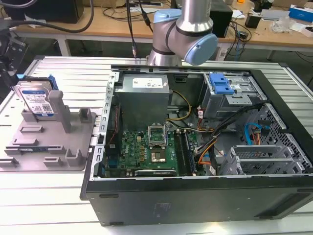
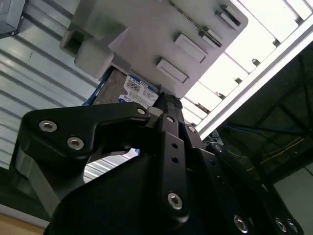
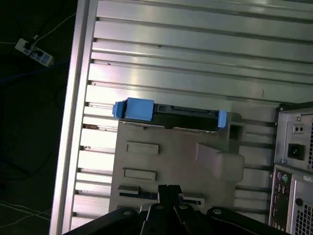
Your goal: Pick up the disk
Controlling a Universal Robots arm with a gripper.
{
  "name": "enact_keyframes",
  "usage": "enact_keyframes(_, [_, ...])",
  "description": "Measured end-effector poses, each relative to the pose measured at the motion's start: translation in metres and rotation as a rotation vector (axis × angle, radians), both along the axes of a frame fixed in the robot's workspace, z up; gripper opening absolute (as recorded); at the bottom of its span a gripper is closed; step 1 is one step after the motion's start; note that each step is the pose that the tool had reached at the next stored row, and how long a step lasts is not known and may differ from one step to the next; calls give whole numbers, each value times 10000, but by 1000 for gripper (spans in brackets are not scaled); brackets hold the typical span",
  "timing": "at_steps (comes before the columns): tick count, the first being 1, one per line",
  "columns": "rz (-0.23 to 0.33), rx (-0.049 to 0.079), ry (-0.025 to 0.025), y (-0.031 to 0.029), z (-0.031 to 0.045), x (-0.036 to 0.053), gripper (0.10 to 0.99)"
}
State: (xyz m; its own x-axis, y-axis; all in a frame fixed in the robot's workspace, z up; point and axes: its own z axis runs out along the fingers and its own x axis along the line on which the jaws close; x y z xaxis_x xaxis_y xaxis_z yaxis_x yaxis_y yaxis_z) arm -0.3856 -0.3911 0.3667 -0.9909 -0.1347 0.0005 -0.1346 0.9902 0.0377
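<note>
The disk (image 1: 34, 100) stands on edge in a slot of the grey plastic holder (image 1: 73, 142), at the exterior view's left. Its white-and-blue label faces forward. In the first wrist view I look down on the disk's thin top edge (image 3: 183, 113), with a blue rail at each end. My gripper (image 3: 168, 188) hangs above the holder (image 3: 181, 156), apart from the disk, with the black fingertips pressed together and nothing between them. The second wrist view shows the disk's label (image 2: 134, 90) beyond the shut gripper (image 2: 166, 104).
An open computer case (image 1: 195, 147) lies to the right of the holder, with its motherboard, cables and a blue drive-bay bracket (image 1: 221, 84) exposed. Its rear panel (image 3: 293, 161) borders the holder. Both rest on a ribbed aluminium table (image 1: 63, 73). Floor cables lie beyond the table edge.
</note>
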Motion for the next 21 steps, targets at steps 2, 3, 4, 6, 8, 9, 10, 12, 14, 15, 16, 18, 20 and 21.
enact_keyframes(2, [419,0,0,0,-4,0,106])
enact_keyframes(3, [594,0,0,0,-6,0,106])
enact_keyframes(4, [948,0,0,0,-9,0,106])
enact_keyframes(6, [1755,0,-1,0,-14,0,106])
enact_keyframes(8, [2360,1,-1,0,-16,0,106])
enact_keyframes(9, [2529,0,0,0,-16,0,106])
enact_keyframes(10, [2834,0,-1,0,-17,0,106])
enact_keyframes(12, [3204,0,0,0,-17,0,106])
enact_keyframes(14, [3836,0,-1,0,-18,0,106])
enact_keyframes(15, [4022,1,0,0,-18,0,106])
enact_keyframes(16, [4262,0,0,0,-18,0,106])
enact_keyframes(18, [4693,1,-1,0,-19,0,106])
enact_keyframes(20, [5112,0,0,0,-19,0,106])
enact_keyframes(21, [5292,1,-1,0,-20,0,106])
